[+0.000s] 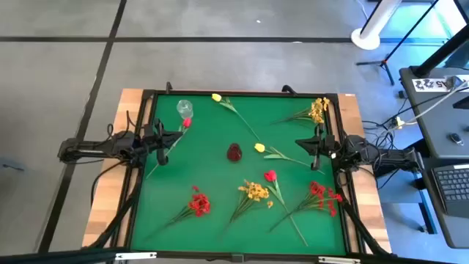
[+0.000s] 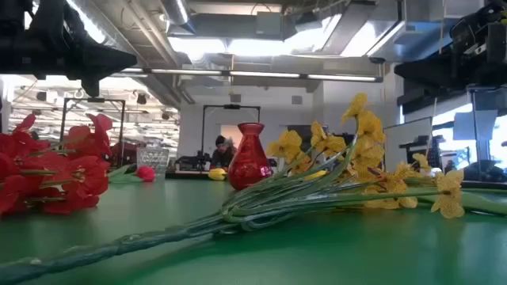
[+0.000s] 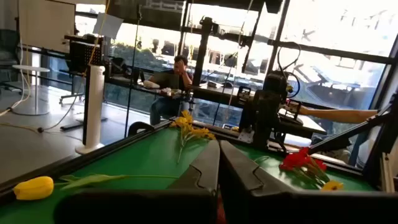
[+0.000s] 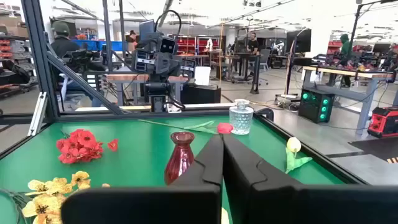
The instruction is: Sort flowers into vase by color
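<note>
A red vase [image 1: 234, 152] stands upright at the middle of the green table, and a clear glass vase [image 1: 184, 108] stands toward the far left. Flowers lie flat around them. A red tulip [image 1: 187, 122] lies beside the glass vase, its stem running under my left gripper [image 1: 167, 138]. There are also two yellow tulips [image 1: 217, 97] [image 1: 259, 148], a red tulip [image 1: 270, 176], yellow sprays [image 1: 317, 110] [image 1: 255, 192] and red sprays [image 1: 199, 204] [image 1: 322, 196]. My left gripper [image 3: 219, 163] is shut and raised at the left edge. My right gripper [image 4: 222, 158], also shut and raised, is at the right edge [image 1: 299, 144].
A raised black frame [image 1: 242, 93] borders the green mat, with wooden table edges outside it. Near the low camera lie a yellow spray [image 2: 356, 170] and a red spray [image 2: 55, 170]. People sit at desks in the room beyond. Bare mat lies between the two vases.
</note>
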